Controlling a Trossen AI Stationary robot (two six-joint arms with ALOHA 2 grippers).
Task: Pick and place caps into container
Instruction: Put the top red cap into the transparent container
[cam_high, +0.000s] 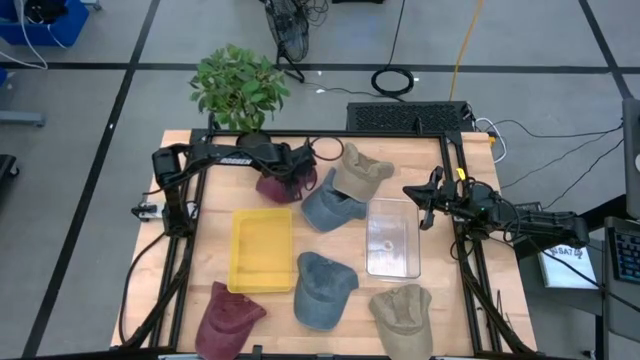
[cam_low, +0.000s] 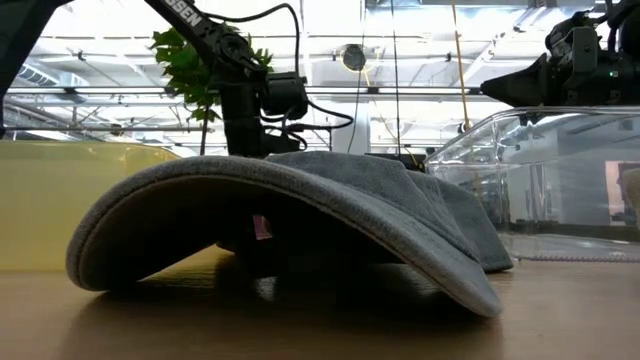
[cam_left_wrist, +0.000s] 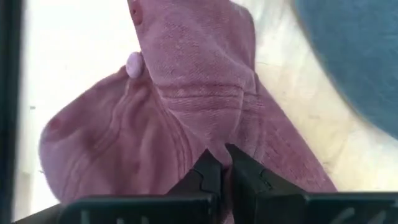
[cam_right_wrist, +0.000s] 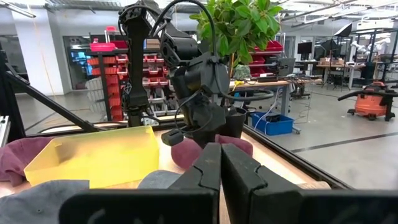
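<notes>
A maroon cap (cam_high: 272, 188) lies on the table's far left part, just beyond the yellow container (cam_high: 262, 250). My left gripper (cam_high: 293, 178) stands over it and is shut on its cloth; the left wrist view shows the cap's crown (cam_left_wrist: 124, 137) with its top button. A second maroon cap (cam_high: 228, 318), two blue-grey caps (cam_high: 322, 288) (cam_high: 332, 205) and one khaki cap (cam_high: 403, 315) (cam_high: 360, 172) lie flat on the table; another khaki cap rests partly on the far blue-grey cap. My right gripper (cam_high: 424, 207) hangs shut and empty above the right side, beside the clear container (cam_high: 392, 237). My left gripper pinches a raised fold of the maroon cap's crown cloth (cam_left_wrist: 214, 140) between its two fingers. The fingers come steeply from above, slanting down. The cloth is gathered into a ridge running away from the fingertips. The rest of the cap lies on the table.
A potted plant (cam_high: 240, 88) stands at the table's far edge behind the left arm. The near blue-grey cap (cam_low: 290, 220) fills the low view's foreground. A black frame (cam_high: 330, 133) runs around the table's edges. Bare wood shows between the two containers.
</notes>
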